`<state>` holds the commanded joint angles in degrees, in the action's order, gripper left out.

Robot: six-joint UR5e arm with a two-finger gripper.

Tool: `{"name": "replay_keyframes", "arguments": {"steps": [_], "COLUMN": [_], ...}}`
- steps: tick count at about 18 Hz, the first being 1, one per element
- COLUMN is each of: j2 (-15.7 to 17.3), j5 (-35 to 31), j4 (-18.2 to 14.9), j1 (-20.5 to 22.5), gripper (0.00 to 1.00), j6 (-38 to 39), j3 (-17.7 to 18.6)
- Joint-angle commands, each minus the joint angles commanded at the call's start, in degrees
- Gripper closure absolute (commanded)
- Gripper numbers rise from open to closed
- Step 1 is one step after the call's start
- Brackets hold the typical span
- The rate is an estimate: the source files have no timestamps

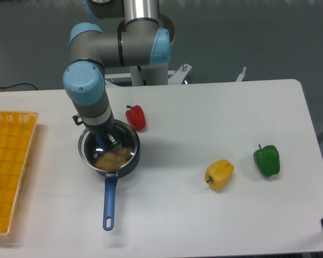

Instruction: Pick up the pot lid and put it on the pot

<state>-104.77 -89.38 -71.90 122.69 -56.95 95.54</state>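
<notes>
the arm (90, 94) leans down from the back of the counter (215, 113) and its pincer (106, 143) is low over the middle of the pot (130, 164), right at the pot lid (127, 148). from here the wrist hides most of the fingers, so i cannot tell how far apart they stand, nor whether they grip the lid's knob or only touch it. the lid looks like glass with a shiny rim, and it appears to be askew over the pot's mouth, its left edge sticking out past the rim. something tan shows through it near the front edge. the pot is dark blue, with a long blue handle (110, 199) pointing toward the near edge of the counter. a red pepper (135, 117) stands just beside the pot, behind it to the right. a yellow pepper (219, 174) and a green pepper (267, 159) sit near each other, well apart from the pot on the right. an orange basket (11, 172) lies at the far left edge.
</notes>
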Motion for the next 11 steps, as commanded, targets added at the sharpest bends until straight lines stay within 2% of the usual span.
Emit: {"name": "replay_keyframes", "arguments": {"steps": [6,11], "j2": [0.0,-0.17], "j5": [0.09,-0.09], "j4": [0.09,0.09], "j1": [0.09,1.84], "gripper": [0.59,0.59], "j6": [-0.09,-2.9], "j3": [-0.09,-0.88]}}
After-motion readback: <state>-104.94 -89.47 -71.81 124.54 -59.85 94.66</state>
